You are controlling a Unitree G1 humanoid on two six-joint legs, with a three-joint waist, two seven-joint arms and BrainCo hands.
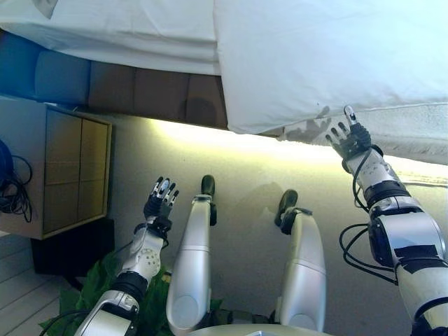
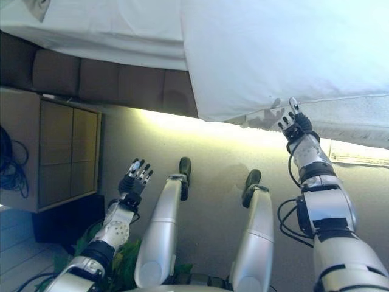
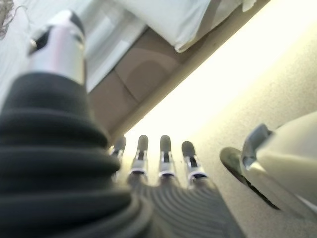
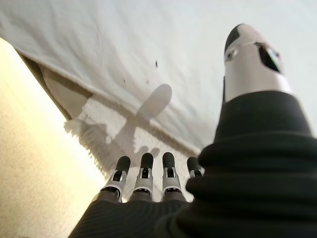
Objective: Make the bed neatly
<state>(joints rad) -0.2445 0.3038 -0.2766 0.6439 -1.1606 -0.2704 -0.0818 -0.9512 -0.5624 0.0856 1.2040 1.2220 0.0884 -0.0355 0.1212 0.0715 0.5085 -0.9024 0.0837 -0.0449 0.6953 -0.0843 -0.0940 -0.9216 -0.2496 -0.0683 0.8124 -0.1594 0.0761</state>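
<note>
Beige carpet (image 1: 245, 161) runs under the bed, whose 1 white duvet (image 1: 329, 56) overhangs the brown base (image 1: 147, 91). Just below the duvet's edge, 1 right hand (image 1: 350, 140) (fingers spread straight) hovers; 1 left hand (image 1: 159, 201), fingers equally straight, hangs well below, near 1 wooden cabinet (image 1: 73, 171).

Brown upholstered bed (image 1: 150, 94) under white sheet (image 1: 133, 31) and overhanging white duvet (image 1: 315, 56).
</note>
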